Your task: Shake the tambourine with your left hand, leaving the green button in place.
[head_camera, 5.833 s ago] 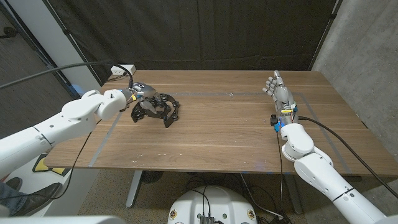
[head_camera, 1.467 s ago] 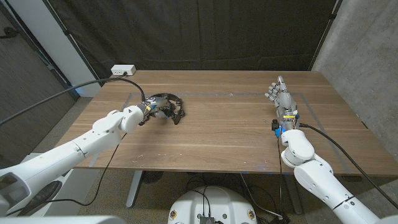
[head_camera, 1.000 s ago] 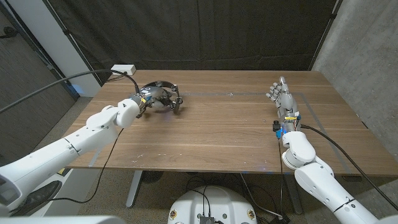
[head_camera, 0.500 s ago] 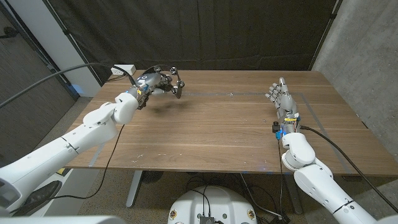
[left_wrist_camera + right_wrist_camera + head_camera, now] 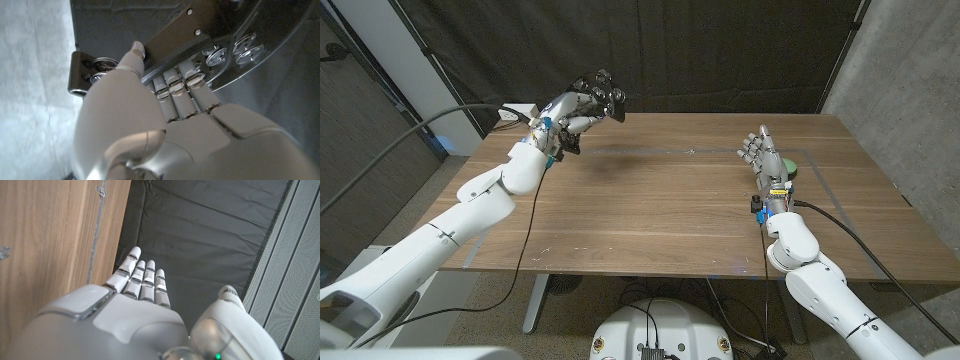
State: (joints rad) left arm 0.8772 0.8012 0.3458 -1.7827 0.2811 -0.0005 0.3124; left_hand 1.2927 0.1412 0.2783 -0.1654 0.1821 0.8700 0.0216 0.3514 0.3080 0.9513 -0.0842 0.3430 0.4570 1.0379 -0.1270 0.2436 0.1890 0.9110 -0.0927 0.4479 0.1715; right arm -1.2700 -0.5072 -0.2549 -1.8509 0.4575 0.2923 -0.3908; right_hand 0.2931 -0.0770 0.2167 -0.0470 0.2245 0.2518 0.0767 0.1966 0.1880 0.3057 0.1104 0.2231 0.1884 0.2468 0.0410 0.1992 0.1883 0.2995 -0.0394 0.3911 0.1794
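My left hand (image 5: 560,118) has its fingers (image 5: 176,82) curled over the dark frame of the tambourine (image 5: 599,92), thumb pressed against the outside of the rim, so the instrument is clamped between them; in the left wrist view its silver jingles (image 5: 243,49) sit just past my fingertips. In the head view the tambourine is raised clear of the wooden table (image 5: 650,215), up over the far left corner against the black curtain (image 5: 700,50), with only a faint shadow on the boards beneath. My right hand (image 5: 760,156) holds nothing: its fingers are straight and close together, pointing away from me, with the thumb set apart, above the right side of the table. Just beside it, toward the far right edge, a sliver of the green button (image 5: 791,165) peeks out from behind the base of the thumb, sitting on the tabletop, well apart from the tambourine. The risks, as I judge them, lie mostly in my left grip: I hold one short stretch of rim, so a hard flick could lever the frame out from under my fingers and fling it toward the curtain or onto the table. A wide swing might also knock the white box (image 5: 519,112) on that corner. If my right hand sags or drifts sideways, it could nudge the button out of place.
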